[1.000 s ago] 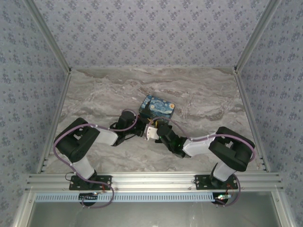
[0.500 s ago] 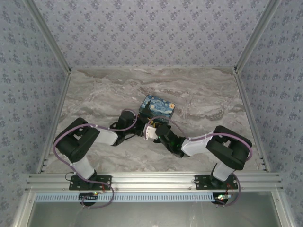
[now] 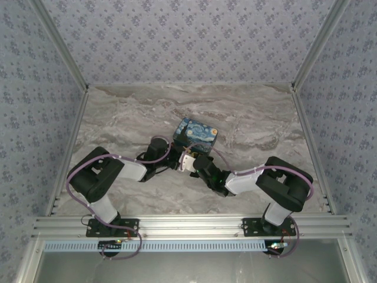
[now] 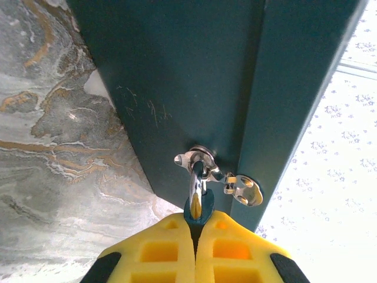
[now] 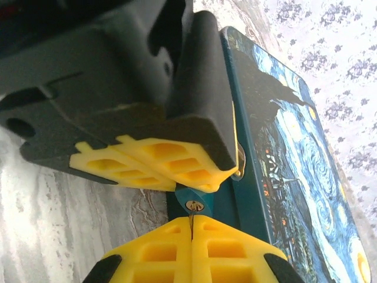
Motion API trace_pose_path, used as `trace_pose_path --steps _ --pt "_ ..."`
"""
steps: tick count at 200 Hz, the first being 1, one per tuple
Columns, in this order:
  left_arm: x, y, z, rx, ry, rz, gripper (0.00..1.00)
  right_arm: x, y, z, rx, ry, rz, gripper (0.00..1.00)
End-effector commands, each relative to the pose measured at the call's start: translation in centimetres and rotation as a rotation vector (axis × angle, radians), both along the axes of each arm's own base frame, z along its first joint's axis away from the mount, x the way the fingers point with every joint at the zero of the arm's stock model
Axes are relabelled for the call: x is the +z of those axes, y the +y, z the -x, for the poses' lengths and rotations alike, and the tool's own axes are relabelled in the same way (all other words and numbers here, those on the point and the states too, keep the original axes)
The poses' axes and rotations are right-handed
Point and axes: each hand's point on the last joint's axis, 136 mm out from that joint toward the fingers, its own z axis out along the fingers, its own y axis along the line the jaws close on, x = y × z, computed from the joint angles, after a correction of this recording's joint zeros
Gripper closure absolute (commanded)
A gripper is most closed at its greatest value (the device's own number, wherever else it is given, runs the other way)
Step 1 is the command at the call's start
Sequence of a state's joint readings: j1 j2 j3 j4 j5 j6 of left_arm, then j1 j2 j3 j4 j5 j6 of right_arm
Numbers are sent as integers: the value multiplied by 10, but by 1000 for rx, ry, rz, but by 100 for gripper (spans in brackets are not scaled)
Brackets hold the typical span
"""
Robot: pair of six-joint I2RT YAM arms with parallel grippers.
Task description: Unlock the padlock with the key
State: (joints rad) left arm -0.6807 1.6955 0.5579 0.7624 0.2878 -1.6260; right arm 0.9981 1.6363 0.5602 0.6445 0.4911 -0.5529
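Key-turning is the step in hand, as I judge it: my right claw (image 5: 191,227) is clenched on the thin key (image 5: 191,219), whose blade points into the keyhole in the base of the padlock (image 5: 192,203). Just beyond, my left claw (image 4: 198,227) is clenched on that small blue body. Its silvery shackle (image 4: 196,177) is threaded through the hasp (image 4: 238,184) on the dark side of the starry painted box (image 5: 288,147), which sits mid-desk (image 3: 118,118). To do this well I would roll the right wrist slowly about the key's own line, blade square to the keyhole, so it neither bends nor slips out. The left grip must resist the twist; if the body turns with the key, nothing opens. I cannot tell how deep the blade sits.
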Motion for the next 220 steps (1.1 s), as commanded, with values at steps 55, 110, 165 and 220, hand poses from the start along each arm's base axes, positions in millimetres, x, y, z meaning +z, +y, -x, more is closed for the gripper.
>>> trace_pose_path --steps 55,110,165,220 --pt "17 -9 -3 -17 -34 54 100 7 10 -3 -173 141 -349 100" --pt "15 -8 -3 -17 -25 43 74 5 8 2 -197 204 -395 100" --pt "35 15 -8 2 -55 -29 45 0 11 9 -240 328 -529 100" --pt "75 58 -24 73 -122 -97 29 0 14 12 -247 437 -703 100"
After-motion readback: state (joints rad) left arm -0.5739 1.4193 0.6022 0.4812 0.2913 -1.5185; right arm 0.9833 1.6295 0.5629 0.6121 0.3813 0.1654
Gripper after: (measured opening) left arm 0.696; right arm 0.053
